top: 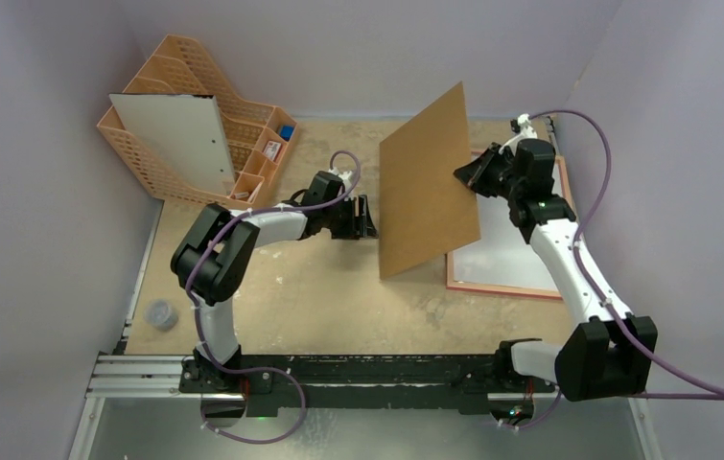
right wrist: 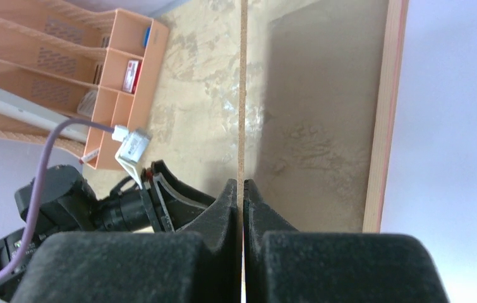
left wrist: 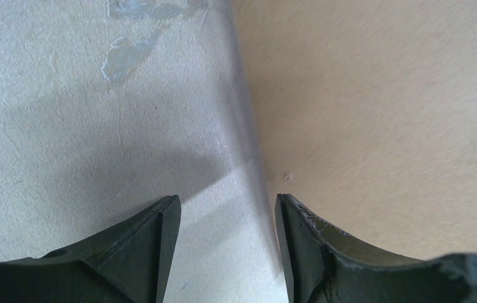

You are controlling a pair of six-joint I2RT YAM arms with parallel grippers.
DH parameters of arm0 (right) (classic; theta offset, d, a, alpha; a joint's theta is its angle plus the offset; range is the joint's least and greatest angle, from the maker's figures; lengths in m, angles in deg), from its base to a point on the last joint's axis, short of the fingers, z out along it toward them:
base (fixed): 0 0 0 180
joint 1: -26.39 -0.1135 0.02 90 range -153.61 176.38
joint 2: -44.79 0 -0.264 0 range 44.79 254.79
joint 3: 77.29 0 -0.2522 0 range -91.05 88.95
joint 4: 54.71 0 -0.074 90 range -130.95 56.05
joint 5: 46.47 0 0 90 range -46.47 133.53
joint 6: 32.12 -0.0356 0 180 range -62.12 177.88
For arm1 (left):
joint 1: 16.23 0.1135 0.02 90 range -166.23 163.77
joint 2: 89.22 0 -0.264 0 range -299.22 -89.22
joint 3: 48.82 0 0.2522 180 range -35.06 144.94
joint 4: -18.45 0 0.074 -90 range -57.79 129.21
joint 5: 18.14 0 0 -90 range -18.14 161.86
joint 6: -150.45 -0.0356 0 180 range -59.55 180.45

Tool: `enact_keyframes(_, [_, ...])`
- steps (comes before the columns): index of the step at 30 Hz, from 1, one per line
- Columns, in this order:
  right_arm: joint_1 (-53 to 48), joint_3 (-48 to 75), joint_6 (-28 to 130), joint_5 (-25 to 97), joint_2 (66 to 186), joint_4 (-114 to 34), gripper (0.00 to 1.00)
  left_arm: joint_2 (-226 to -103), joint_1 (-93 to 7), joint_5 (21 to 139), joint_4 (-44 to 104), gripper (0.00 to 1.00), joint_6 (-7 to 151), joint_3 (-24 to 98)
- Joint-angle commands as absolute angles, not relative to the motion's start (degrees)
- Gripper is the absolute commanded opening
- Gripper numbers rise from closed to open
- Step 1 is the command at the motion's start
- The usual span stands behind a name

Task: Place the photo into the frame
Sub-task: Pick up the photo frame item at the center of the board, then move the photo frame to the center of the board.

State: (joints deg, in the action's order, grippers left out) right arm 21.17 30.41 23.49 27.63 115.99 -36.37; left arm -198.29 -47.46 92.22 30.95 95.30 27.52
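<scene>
Between lilac walls (top: 41, 192), scuffed tabletop (top: 338, 297) under frame (top: 506, 287)

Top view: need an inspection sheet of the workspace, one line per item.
Surface: worn pale tabletop, scuffed patches.
Job's things: frame lies flat at right with a white sheet inside it; photo is the brown board.
Clutter: orange organiser holding a white panel; small grey round object near the left edge.
Grippers: right gripper shut on the board's edge, holding it tilted above the table; left gripper open at the opposite edge.
Cables: purple cables loop along both arms.
Surroundings: plain pale walls.
</scene>
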Motion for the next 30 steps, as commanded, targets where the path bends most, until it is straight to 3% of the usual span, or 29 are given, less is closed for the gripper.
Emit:
enact_keyframes(1, [21.0,23.0,22.6,31.5,111.5,-38.9,0.0,-196.1,-47.8,89.5,33.2,0.6,95.4,28.1])
enact_keyframes(16, [21.0,12.6,25.3,64.5,102.1,-28.4,0.0,-199.7,-56.8,84.5,21.7,0.6,103.4,32.8])
enact_keyframes(23, [21.0,12.5,29.3,75.0,98.7,-26.0,0.0,-209.8,-62.9,82.9,21.6,0.6,106.3,46.2])
enact_keyframes(30, [21.0,12.7,30.3,77.9,96.6,-24.7,0.0,-219.8,-66.4,72.1,32.0,0.63,105.6,61.8])
